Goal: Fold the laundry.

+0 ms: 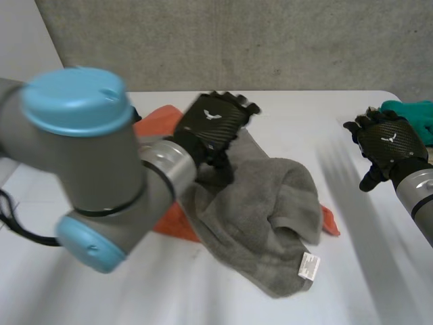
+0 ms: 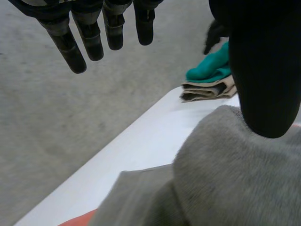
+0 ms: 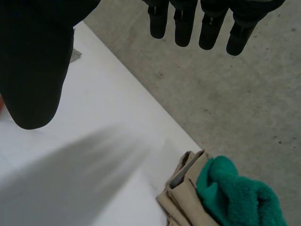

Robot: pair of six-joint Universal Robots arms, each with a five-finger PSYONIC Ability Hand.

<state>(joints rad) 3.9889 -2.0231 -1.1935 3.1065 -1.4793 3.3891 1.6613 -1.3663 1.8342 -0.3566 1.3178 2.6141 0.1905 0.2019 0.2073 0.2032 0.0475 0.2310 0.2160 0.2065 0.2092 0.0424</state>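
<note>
A crumpled grey towel [image 1: 260, 217] with a white label lies on the middle of the white table [image 1: 379, 284], partly over an orange cloth [image 1: 157, 120]. My left hand [image 1: 215, 122] hovers over the towel's far edge, fingers straight and apart, holding nothing. In the left wrist view the grey towel [image 2: 225, 183] lies under the thumb [image 2: 263, 70], and the fingers [image 2: 89, 33] are spread above the table edge. My right hand [image 1: 387, 143] hangs open above the table at the right, away from the towel. Its fingers [image 3: 197, 23] are straight and empty.
A folded stack with a green cloth [image 1: 416, 115] on top sits at the table's far right edge. In the right wrist view the green cloth [image 3: 240, 197] rests on a folded beige cloth [image 3: 183, 193]. Behind the table is a grey concrete wall [image 1: 270, 40].
</note>
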